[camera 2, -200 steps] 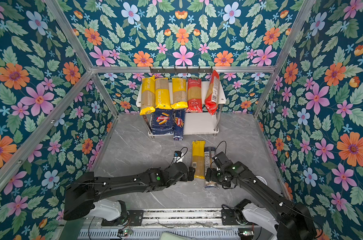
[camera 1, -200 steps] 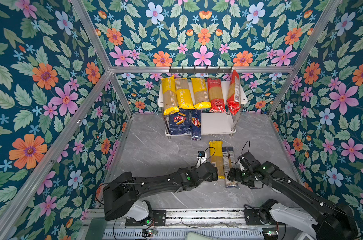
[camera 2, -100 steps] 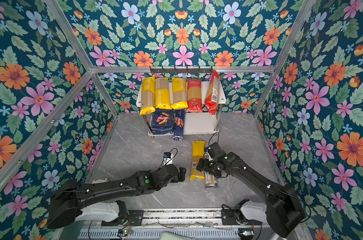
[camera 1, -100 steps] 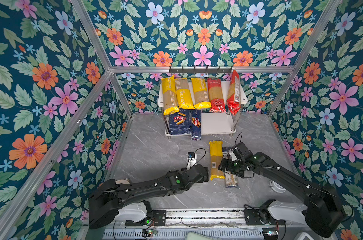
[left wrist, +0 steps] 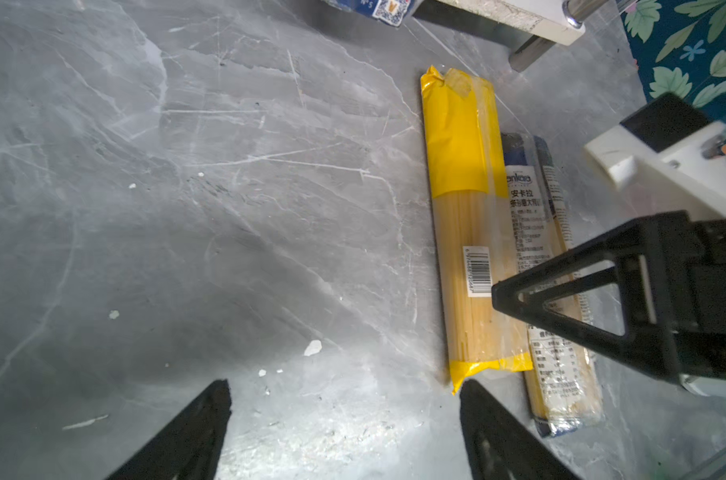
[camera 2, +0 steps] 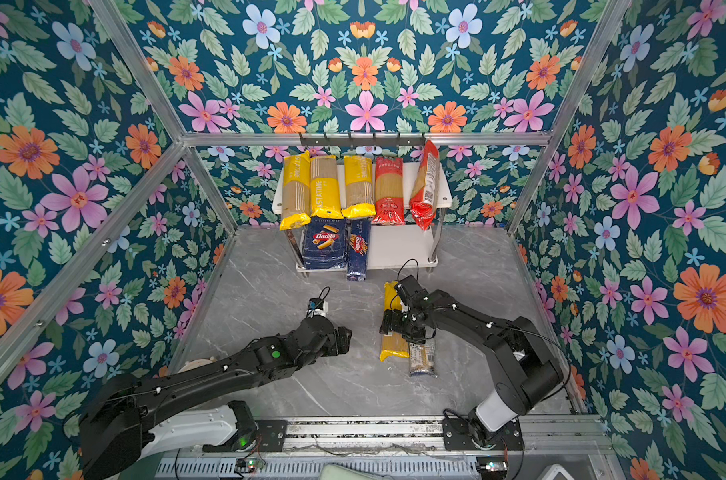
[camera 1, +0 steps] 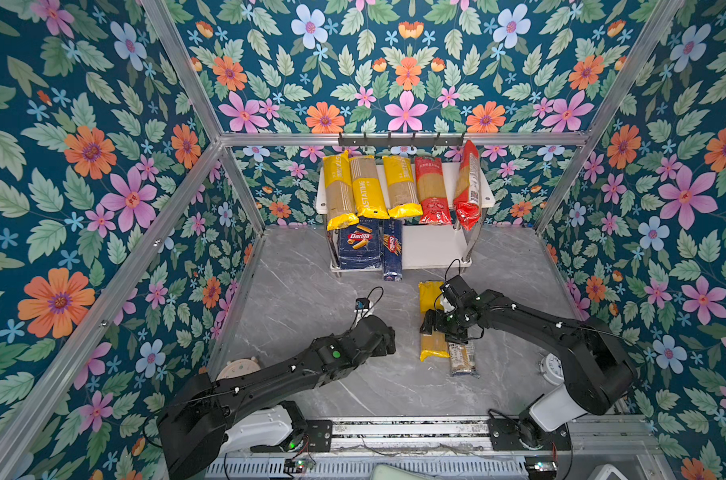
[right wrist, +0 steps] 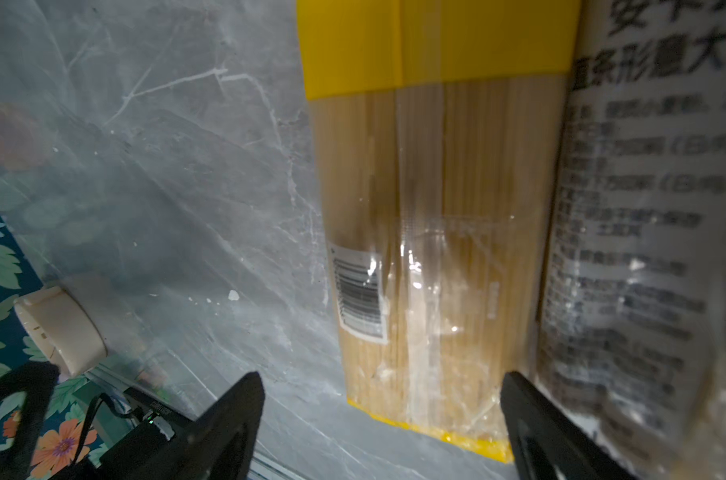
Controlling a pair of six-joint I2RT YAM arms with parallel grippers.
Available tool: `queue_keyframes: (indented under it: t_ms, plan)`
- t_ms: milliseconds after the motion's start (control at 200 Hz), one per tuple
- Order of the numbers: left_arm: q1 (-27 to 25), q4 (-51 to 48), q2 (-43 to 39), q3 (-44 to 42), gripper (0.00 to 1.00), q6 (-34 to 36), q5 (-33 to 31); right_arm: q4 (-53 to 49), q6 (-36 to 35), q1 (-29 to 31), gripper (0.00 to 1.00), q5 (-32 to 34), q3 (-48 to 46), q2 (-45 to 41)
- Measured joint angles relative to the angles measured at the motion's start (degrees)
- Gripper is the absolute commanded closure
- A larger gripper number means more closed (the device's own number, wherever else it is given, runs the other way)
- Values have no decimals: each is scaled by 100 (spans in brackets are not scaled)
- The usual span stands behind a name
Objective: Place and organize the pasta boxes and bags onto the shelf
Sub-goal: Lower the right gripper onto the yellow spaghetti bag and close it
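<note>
A: What do you see?
B: Yellow bag (camera 1: 433,345) and clear bag (camera 1: 463,359) side by side, right of the desk's (camera 1: 311,291) middle. My right gripper (right wrist: 381,382) stands wide across the yellow; left gripper (left wrist: 345,386) wide, empty.

Entry 1, left gripper (camera 1: 390,337): pulled back leftward, away from yellow bag (camera 1: 434,347). Strip of bare desk (camera 1: 311,291) now shows between the two in both top views.

Entry 2, right gripper (camera 1: 429,328): moved from over clear bag (camera 1: 463,362) toward middle. Now above yellow bag (mid-length, near barcode), fingers (right wrist: 535,424) spread to either side of its width.

Entry 3, right arm: elbow (camera 1: 594,365) drawn in from near right corner.
</note>
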Motion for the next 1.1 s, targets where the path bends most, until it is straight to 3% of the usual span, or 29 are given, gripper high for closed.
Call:
queue_keyframes:
  t_ms: [175,505,800,895,1100]
  plan:
    - [374,15,48,15,2,275,337,-149,48,0,8,256,188,282]
    - [654,72,396,240,1,695,713,-501,-96,72,8,597,772,1064]
    - [817,111,214,129,1,817,789,-1023,-181,334,10,1060,1235,1488]
    - [846,111,105,48,0,815,804,-1139,-221,411,17,1248,1281,1580]
    - [868,109,-44,-20,1,793,778,-1093,-256,457,46,1528,1060,1517]
